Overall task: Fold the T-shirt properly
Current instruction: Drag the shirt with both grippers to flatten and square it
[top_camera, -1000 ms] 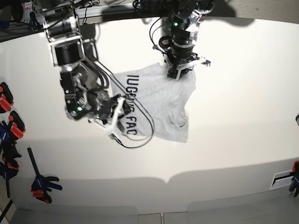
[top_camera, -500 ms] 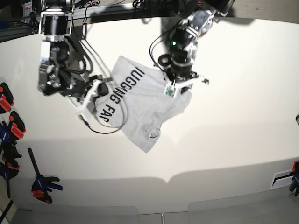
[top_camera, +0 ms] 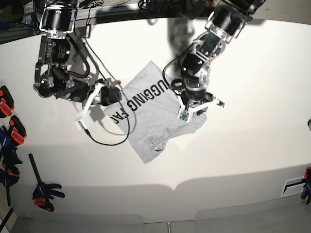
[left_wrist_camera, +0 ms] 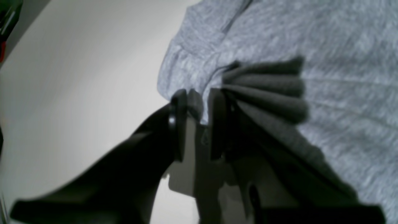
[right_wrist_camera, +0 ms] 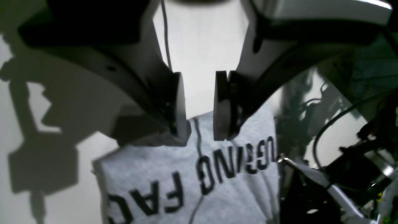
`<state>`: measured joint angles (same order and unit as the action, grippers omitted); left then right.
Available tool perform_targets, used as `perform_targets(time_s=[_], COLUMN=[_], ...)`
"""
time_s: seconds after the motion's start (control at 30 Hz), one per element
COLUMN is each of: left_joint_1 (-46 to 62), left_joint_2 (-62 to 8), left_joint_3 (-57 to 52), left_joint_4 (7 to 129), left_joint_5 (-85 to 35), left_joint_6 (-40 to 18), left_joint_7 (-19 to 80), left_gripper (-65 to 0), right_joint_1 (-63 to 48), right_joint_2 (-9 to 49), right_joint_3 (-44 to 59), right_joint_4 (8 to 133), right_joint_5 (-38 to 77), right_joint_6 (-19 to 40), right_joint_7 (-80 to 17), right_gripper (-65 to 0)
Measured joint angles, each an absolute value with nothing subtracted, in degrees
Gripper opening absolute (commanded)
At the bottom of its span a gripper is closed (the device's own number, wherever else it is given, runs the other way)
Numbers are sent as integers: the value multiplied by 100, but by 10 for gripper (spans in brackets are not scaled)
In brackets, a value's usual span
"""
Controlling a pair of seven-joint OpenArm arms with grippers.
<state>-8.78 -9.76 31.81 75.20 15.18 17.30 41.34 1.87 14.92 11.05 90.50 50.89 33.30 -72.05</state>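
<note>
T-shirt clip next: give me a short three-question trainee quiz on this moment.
1. True or false: the left pincer pinches T-shirt fabric.
2. Where does the black lettering lie in the base view? A) beside the right pincer B) beside the left pincer C) hidden underneath
3. Fill in: the table is ____ in colour.

Key: 1 true; 2 A; 3 white.

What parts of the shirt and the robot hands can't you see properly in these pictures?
- Base view: the T-shirt lettering reads only partly; folds cut it off.
- Base view: left gripper fingertips are hidden by the wrist.
- Left wrist view: blurred; the cloth pinched between the fingers is bunched.
- Right wrist view: right gripper hides the shirt's top edge, so contact is unclear.
</note>
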Motion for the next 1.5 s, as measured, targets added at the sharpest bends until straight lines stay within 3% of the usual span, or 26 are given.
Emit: perform_targets(time_s=[0.23,0.4,0.6,0.83,1.0,1.13,1.5], left_joint_1=[-1175,-1129,-1225,-473,-204,-281,-320], left_joint_2=[-985,-1017,-969,-875,-856,-915,-1457], left_joint_3=[3170,3170,3170,3166,3175,3162,3155], left_joint_4=[7498,8119,9684,9642,8910,8545,8549], left_joint_5=[1479,1194,397,-447,-576,-333,-379], left_joint_6=[1599,1859,1907,1476,556,548,537], left_joint_7=[4209,4414,4375,4108,3894,3793,3835], left_gripper=[-538,-538,-538,-538,-538,-538,-538], right_joint_1=[261,351,416,897,895,469,93], right_joint_2=[1339,1334,1275,1081,819,554,447], right_joint_3=[1105,1103,1105,1105,1131,1127,1059], right_joint_4=[9050,9017,8414,6879,6877,6947,7502], right_joint_5=[5347,3629,2779,2519,2657,3181,3142], right_joint_6=[3612,3876,3898,3924,3922,3916,3948], right_joint_7=[-6862,-4536,-4348,-4241,-4554,-4372,-4672], right_gripper=[-500,-500,-500,-500,-501,-501,-501])
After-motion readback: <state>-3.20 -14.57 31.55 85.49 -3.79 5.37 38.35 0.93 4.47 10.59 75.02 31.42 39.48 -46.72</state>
